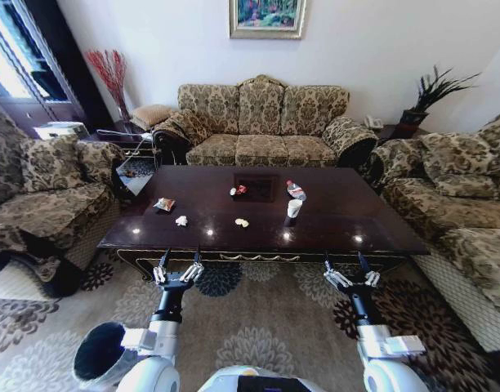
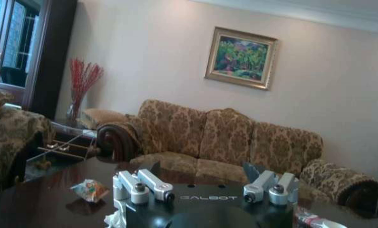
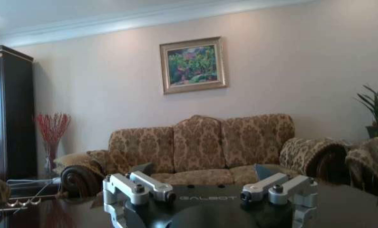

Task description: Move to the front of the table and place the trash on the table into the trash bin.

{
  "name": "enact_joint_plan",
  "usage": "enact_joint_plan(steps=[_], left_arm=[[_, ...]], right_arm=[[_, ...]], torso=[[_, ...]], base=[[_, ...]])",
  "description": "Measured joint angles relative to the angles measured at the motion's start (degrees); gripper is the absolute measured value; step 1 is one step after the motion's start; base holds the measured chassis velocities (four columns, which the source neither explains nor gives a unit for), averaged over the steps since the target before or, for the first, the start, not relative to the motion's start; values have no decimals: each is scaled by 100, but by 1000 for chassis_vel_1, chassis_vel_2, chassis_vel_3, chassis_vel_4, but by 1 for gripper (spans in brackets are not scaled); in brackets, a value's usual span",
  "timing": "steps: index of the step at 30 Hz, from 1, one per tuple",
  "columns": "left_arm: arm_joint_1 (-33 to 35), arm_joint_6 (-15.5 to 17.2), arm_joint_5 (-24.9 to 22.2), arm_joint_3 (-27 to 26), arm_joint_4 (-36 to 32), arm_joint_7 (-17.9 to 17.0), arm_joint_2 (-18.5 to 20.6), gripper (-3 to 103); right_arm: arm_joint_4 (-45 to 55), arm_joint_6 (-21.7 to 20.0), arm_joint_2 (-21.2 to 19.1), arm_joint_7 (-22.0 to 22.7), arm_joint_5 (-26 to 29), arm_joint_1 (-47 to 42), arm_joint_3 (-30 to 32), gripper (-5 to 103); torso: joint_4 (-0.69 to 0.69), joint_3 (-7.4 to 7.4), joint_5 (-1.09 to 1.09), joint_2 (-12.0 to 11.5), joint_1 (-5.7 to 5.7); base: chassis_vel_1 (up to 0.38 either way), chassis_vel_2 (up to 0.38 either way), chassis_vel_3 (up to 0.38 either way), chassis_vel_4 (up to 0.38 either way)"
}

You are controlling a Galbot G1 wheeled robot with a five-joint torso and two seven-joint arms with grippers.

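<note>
The dark glossy table (image 1: 372, 224) stands in front of me with the trash spread on it. There is a snack packet (image 1: 164, 204), white crumpled paper (image 1: 181, 220), a yellowish scrap (image 1: 242, 222), a red-white wrapper (image 1: 238, 190), a white paper cup (image 1: 294, 208) and a clear bottle (image 1: 296, 190). The trash bin (image 1: 99, 353), dark inside, sits on the carpet by my left side. My left gripper (image 1: 179, 260) and right gripper (image 1: 346, 261) hover open and holding nothing at the table's near edge. The left wrist view shows the left gripper (image 2: 201, 168) facing the packet (image 2: 90, 189) and the paper (image 2: 116, 219).
Patterned sofas ring the table: one behind (image 1: 262, 122), one on the left (image 1: 46, 188), one on the right (image 1: 470, 204). A small glass side table (image 1: 127, 143) stands at the back left. Patterned carpet (image 1: 258, 318) lies between me and the table.
</note>
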Motion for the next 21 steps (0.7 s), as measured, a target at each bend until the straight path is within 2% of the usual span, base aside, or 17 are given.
enact_joint_plan(steps=[7,16,21], left_arm=[[3,-24,2,2,9,-2,0,91],[6,-25,-3,-21,38,-23,0,91],[22,17,-303,-391,51,-141,158,91]], right_arm=[[-35,67,0,-5,22,-28,13,100],[-83,87,5,-39,29,-16,-10,100],[-76,87,3,3,122,16,-42,100]], torso=[[-3,-4,1,2,-9],[-1,-4,0,3,-9],[-2,-4,-5,3,-7]], base=[[75,74,-77,-90],[221,218,-205,-197],[199,223,-173,-201]])
